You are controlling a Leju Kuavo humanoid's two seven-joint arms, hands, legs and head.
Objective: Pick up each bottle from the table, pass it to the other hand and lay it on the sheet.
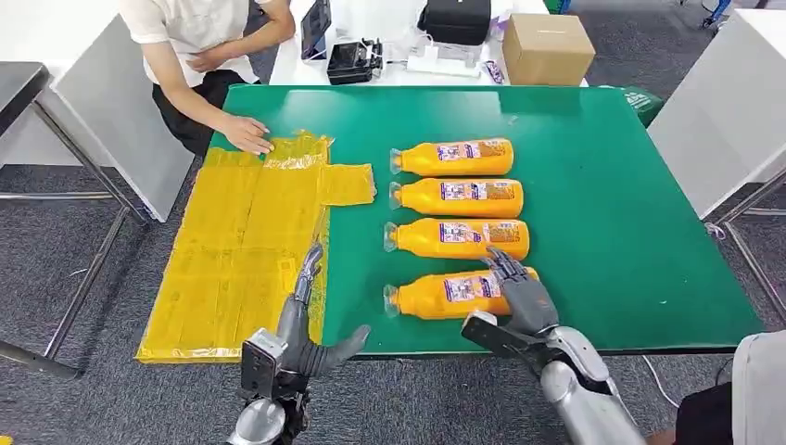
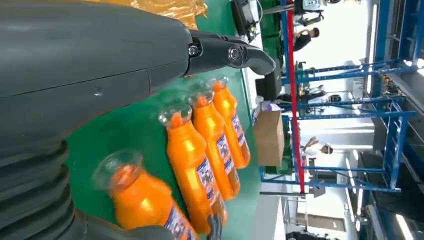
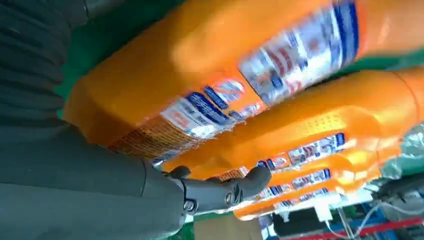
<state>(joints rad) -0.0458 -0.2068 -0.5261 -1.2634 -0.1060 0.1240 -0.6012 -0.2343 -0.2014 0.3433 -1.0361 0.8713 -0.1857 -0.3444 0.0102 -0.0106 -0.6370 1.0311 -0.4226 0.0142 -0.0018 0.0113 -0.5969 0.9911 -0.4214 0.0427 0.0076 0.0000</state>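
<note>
Four orange bottles lie on their sides in a column on the green worktop (image 1: 602,185), caps pointing toward the yellow sheet (image 1: 241,250); the sheet is spread over the worktop's left part and hangs over its near edge; a person's hand (image 1: 246,136) rests on the sheet's far end.

The right hand (image 1: 519,292) lies over the base end of the nearest bottle (image 1: 445,293); its fingers (image 1: 505,264) drape across the top of the bottle, reaching toward the second bottle (image 1: 459,237) just beyond; in the right wrist view the nearest bottle's labelled body (image 3: 225,75) sits right against the palm, with the fingers (image 3: 230,190) curling on the side toward the other bottles; whether the fingers have closed firmly round it I cannot tell, and the bottle is on the worktop.

The left hand (image 1: 310,320) hovers at the near edge of the worktop, between the sheet and the nearest bottle's cap, holding nothing; its fingers (image 1: 310,269) stretch forward over the sheet's edge and the thumb stands wide toward the bottle, well apart from them; in the left wrist view the nearest bottle's clear cap (image 2: 117,167) lies just beside the hand, not touching.

The third bottle (image 1: 459,197) and the farthest bottle (image 1: 454,158) lie untouched; behind the worktop stand a cardboard box (image 1: 547,46) and a black case (image 1: 454,19) on a white table.
</note>
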